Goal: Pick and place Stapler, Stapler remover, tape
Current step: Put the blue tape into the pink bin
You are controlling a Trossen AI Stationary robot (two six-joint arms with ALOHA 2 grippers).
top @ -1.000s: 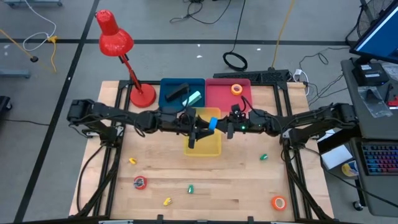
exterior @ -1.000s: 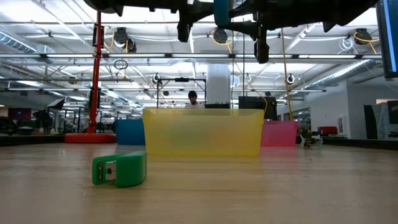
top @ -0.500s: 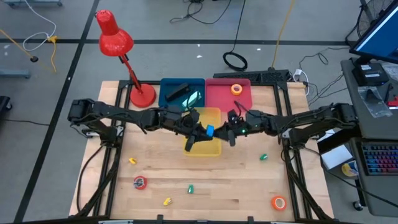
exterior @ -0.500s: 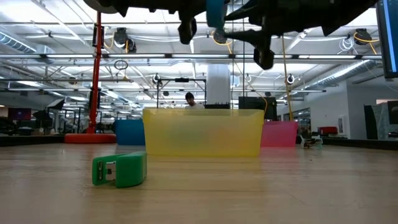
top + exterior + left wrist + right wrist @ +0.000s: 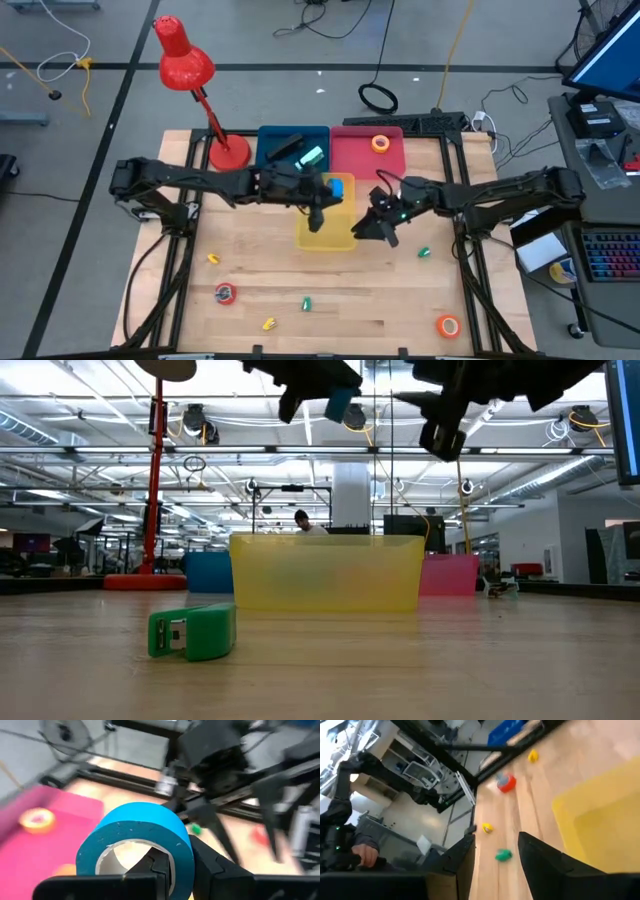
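Note:
My left gripper point(image 5: 323, 194) is shut on a blue tape roll point(image 5: 335, 187), high over the far part of the yellow bin point(image 5: 322, 237). In the low view the roll point(image 5: 338, 405) hangs well above the bin point(image 5: 327, 572). My right gripper point(image 5: 373, 228) stands open with nothing in it, just right of the yellow bin. A dark stapler point(image 5: 283, 148) lies in the blue bin point(image 5: 268, 140). An orange tape roll point(image 5: 381, 143) lies in the red bin point(image 5: 352, 158). A red roll point(image 5: 225, 293) and another orange roll point(image 5: 447, 325) lie flat on the table near its front edge. My left gripper holds the blue roll by its ring wall point(image 5: 186, 851), with one finger point(image 5: 150, 865) inside the open centre and the other finger point(image 5: 212, 865) outside. The roll is lifted clear, above the yellow bin.
Small green pieces point(image 5: 306, 302) point(image 5: 424, 253) and yellow pieces point(image 5: 213, 258) point(image 5: 268, 323) lie scattered on the wooden table. One green piece point(image 5: 192, 632) shows close in the low view. A red desk lamp point(image 5: 228, 152) stands at the far left. A person's hand point(image 5: 365, 854) shows beyond the table.
The blue roll has passed from my right gripper to my left. My left gripper has taken hold of it and carried it a little toward the far edge. My right gripper has let go and drawn back toward the table's right and near side.

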